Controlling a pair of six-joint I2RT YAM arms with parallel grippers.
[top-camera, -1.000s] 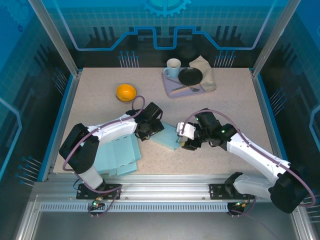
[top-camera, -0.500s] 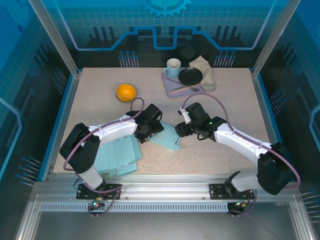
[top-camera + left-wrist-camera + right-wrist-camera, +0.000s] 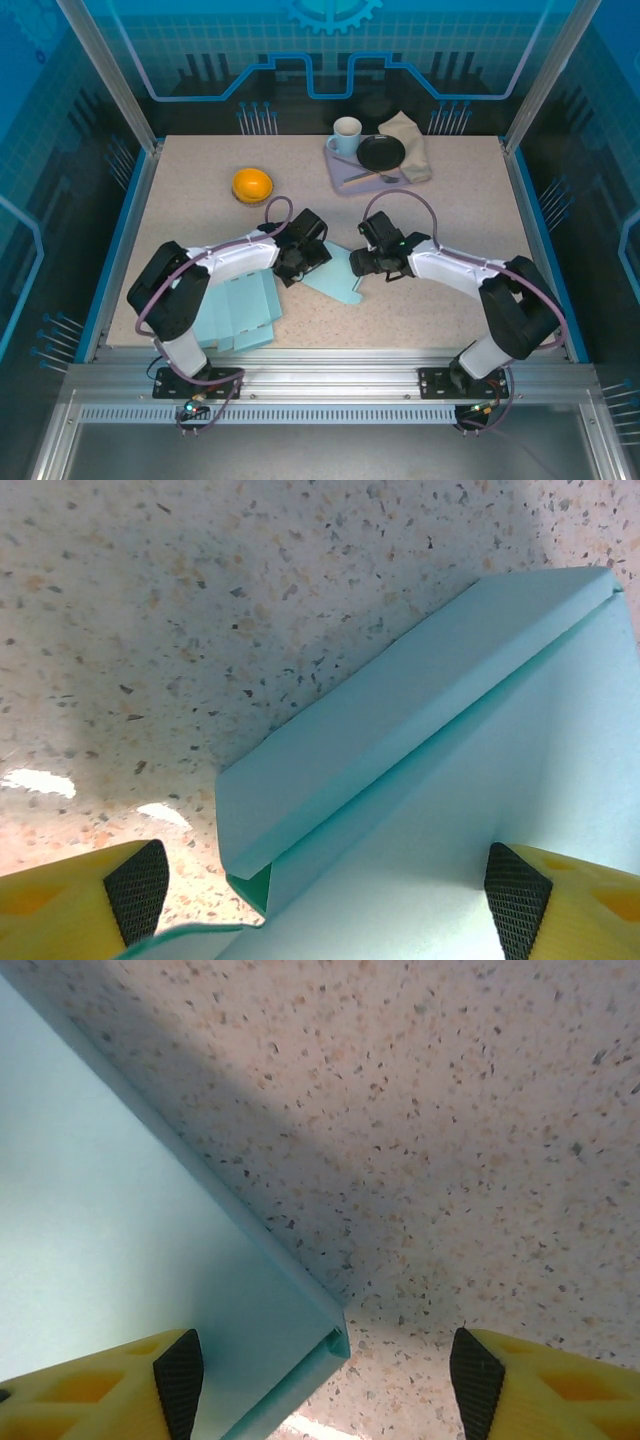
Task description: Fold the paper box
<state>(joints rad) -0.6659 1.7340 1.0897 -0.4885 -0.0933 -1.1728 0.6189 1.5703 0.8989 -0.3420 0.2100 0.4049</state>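
The paper box (image 3: 338, 275) is a light blue, partly folded piece lying flat on the speckled table mid-front. My left gripper (image 3: 308, 266) is at its left end and my right gripper (image 3: 362, 266) at its right end. Seen from the left wrist, the left gripper (image 3: 327, 905) is open and straddles a corner of the box (image 3: 400, 730), where a long flap is folded over. The right wrist view has the right gripper (image 3: 326, 1380) open too, with a folded corner of the box (image 3: 100, 1210) between its black pads (image 3: 178, 1380). Neither gripper grips the box.
A stack of flat light blue sheets (image 3: 235, 310) lies at the near left under the left arm. An orange bowl (image 3: 252, 185) sits behind it. At the back, a tray (image 3: 338, 178) carries a white cup (image 3: 347, 133), a black plate (image 3: 381, 152) and a cloth (image 3: 410, 135).
The right arm has turned and lowered its gripper at the box's right end. The left gripper has opened a little wider in place.
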